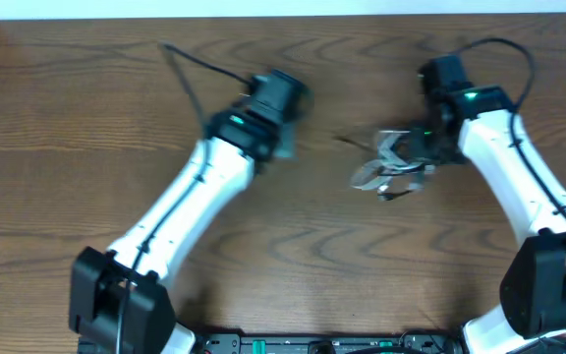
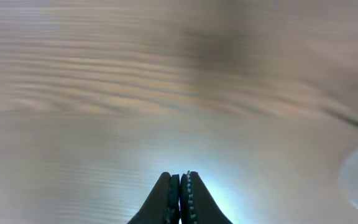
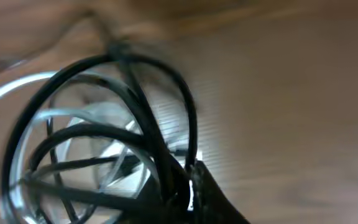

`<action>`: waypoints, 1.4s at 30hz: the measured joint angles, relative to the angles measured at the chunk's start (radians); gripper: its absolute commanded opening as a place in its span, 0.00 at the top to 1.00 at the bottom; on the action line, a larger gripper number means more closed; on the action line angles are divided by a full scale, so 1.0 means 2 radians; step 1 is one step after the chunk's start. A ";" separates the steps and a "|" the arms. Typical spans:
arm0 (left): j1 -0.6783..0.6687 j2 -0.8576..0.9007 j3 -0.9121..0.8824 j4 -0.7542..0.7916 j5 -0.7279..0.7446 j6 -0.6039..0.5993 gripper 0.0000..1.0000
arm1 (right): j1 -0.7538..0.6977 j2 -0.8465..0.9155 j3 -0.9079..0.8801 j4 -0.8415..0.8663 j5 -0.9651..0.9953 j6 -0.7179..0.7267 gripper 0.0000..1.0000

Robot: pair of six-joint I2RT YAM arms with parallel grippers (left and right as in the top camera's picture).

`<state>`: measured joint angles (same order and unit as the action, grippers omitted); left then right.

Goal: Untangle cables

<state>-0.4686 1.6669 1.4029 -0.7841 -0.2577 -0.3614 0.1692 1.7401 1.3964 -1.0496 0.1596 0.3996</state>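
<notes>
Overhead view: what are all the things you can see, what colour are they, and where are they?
thin white flexible cord: one, white, looped in a tangle right of the table's middle
thin black flexible cord: one, black, wound through the white loops
brown wooden table: one, brown, under everything
left arm: one, white and black, left side
right arm: one, white and black, right side
left pincer: one, black, shut, holding nothing
right pincer: one, black, shut on the black cord in the tangle
</notes>
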 measured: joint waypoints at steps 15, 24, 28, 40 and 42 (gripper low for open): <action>0.054 0.000 0.000 0.010 0.183 0.091 0.50 | -0.015 0.000 0.000 0.075 -0.173 -0.090 0.94; 0.053 0.000 0.000 0.073 0.393 0.122 0.21 | -0.012 0.000 0.000 0.083 -0.347 -0.132 0.95; 0.047 0.000 0.000 0.097 0.429 0.125 0.21 | -0.008 0.000 0.000 0.086 -0.368 -0.137 0.94; -0.005 0.062 0.000 0.144 0.377 0.081 0.21 | 0.007 0.000 0.000 0.089 -0.383 -0.139 0.93; -0.005 0.082 0.000 0.144 0.367 0.074 0.22 | 0.007 0.000 0.000 0.089 -0.383 -0.139 0.93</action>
<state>-0.4786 1.8313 1.4029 -0.4965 0.4763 -0.2134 0.1837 1.7401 1.3964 -0.8711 -0.6071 0.1215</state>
